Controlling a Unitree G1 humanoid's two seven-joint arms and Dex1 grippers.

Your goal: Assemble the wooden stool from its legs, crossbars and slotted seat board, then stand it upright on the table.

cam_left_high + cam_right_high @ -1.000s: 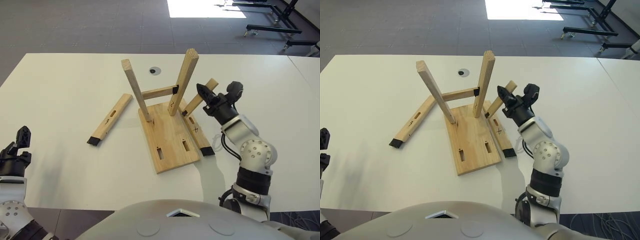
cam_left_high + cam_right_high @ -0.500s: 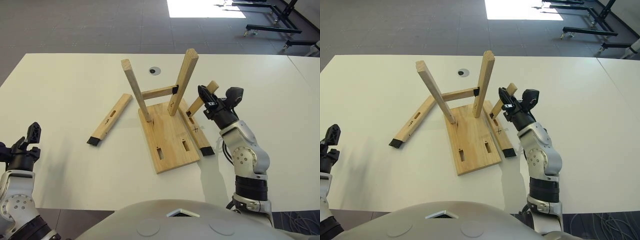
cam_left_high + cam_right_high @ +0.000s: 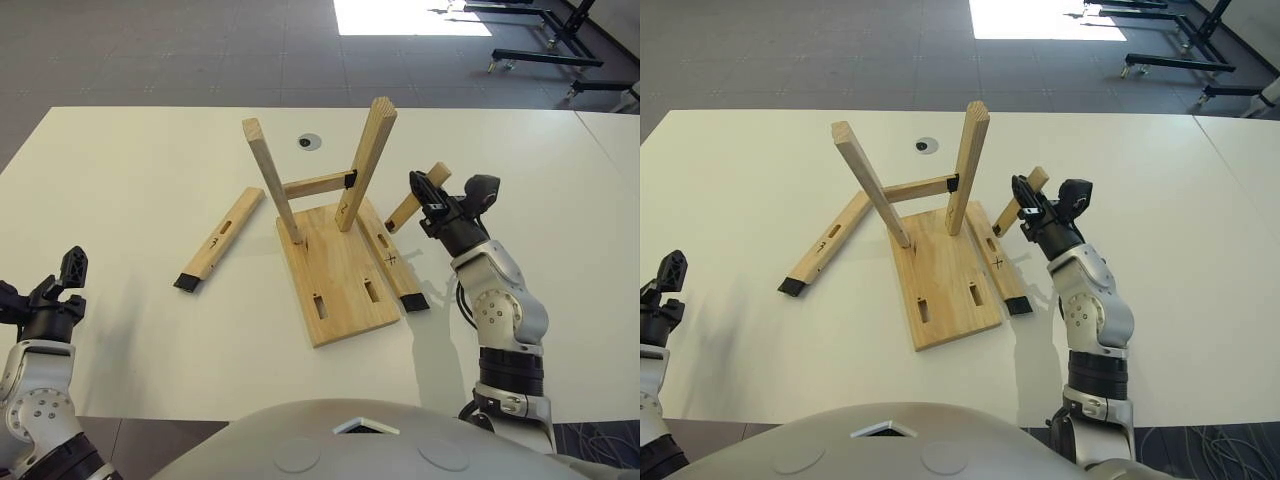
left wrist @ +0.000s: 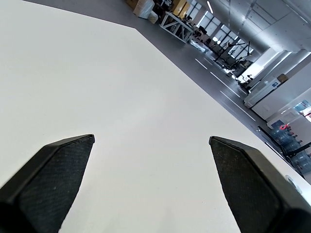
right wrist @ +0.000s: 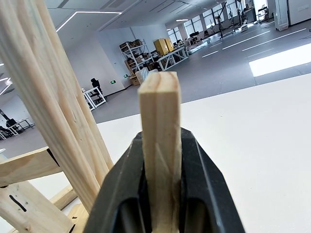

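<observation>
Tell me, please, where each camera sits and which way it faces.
Left eye view: on the head, facing forward and down over the table; both arms show, with the left pincer near the front edge and the right pincer shut on a wooden piece.
Right eye view: its stereo twin, same scene.
Left wrist view: on the left wrist, looking across the table between its own fingers.
Right wrist view: on the right wrist, facing the gripped piece and the standing legs.
Shared: eye and right wrist views both show that piece.

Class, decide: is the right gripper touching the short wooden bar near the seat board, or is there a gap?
Touching. The right wrist view shows the wooden bar clamped between both fingers of the right gripper, with no gap.
</observation>
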